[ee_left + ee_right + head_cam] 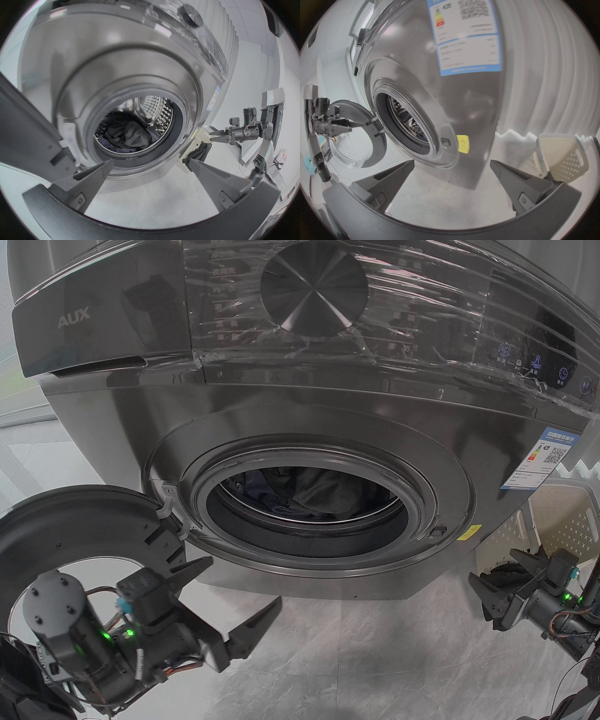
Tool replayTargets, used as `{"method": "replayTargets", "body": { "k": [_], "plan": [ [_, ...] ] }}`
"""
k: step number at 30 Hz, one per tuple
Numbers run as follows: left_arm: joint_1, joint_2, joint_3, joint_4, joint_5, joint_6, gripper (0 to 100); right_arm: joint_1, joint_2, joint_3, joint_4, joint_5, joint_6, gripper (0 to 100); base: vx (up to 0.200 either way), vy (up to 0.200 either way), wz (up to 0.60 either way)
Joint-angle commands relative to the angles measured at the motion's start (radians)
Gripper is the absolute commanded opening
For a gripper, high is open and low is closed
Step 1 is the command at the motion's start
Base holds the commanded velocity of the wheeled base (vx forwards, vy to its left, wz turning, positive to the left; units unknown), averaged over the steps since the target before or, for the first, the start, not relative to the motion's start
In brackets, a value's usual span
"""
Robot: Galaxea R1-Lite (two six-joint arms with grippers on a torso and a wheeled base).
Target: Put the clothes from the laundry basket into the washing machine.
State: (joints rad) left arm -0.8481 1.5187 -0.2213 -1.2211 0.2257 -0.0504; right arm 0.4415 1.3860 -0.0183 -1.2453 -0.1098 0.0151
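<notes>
A dark garment [200,152] lies crumpled in the laundry basket [565,521], spilling over its near rim. The basket stands low on the floor, just beside the right front corner of the washing machine [350,409]. As a bunched heap, the garment has no clear long axis. Other dark clothes [312,490] already lie inside the drum, and the door [69,521] hangs swung out to the left.

The right gripper [450,165] is far the nearer one, close by the garment with its fingers spread wide and nothing between them. It points at the machine's front face rather than into the basket (the basket sits off to the outer side of its fingers). I judge it must turn outward and down to reach the cloth. The left gripper [240,584] hangs by the open door, well apart from the basket, its fingers also spread wide and empty.
</notes>
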Motion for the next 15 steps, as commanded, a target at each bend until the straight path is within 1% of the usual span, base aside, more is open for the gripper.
{"method": "replayTargets", "body": {
  "k": [1, 3, 5, 6, 8, 9, 10, 12, 15],
  "plan": [
    [0.04, -0.288, 0.186, 0.002, 0.043, 0.009, 100, -0.122, -0.361, 0.018, 0.257, -0.045, -0.034, 100, -0.2, 0.0, 0.0],
    [0.07, -0.362, 0.212, 0.015, 0.044, 0.009, 100, -0.155, -0.433, 0.018, 0.322, -0.054, -0.032, 100, -0.2, 0.0, 0.0],
    [0.106, -0.428, 0.221, 0.051, 0.044, 0.007, 100, -0.188, -0.495, 0.018, 0.369, -0.059, -0.027, 100, 0.0, 0.0, 0.0],
    [0.127, -0.476, 0.221, 0.097, 0.044, 0.007, 100, -0.208, -0.535, 0.018, 0.411, -0.059, -0.021, 100, 0.0, 0.0, 0.0],
    [0.156, -0.568, 0.221, 0.189, 0.044, 0.009, 100, -0.237, -0.614, 0.018, 0.503, -0.056, -0.02, 100, -0.2, 0.0, 0.0],
    [0.159, -0.581, 0.221, 0.204, 0.044, 0.007, 100, -0.241, -0.63, 0.018, 0.518, -0.056, -0.018, 100, -0.2, 0.0, 0.0],
    [0.19, -0.643, 0.221, 0.29, 0.038, 0.007, 100, -0.248, -0.726, 0.018, 0.607, -0.054, -0.021, 100, -0.2, 0.0, 0.0],
    [0.233, -0.709, 0.221, 0.385, 0.03, 0.007, 100, -0.247, -0.828, 0.018, 0.704, -0.053, -0.024, 100, -0.2, 0.0, 0.0],
    [0.277, -0.819, 0.221, 0.508, 0.021, 0.012, 100, -0.247, -0.943, 0.018, 0.81, -0.053, -0.023, 100, 0.0, 0.0, 0.0]
  ]
}}
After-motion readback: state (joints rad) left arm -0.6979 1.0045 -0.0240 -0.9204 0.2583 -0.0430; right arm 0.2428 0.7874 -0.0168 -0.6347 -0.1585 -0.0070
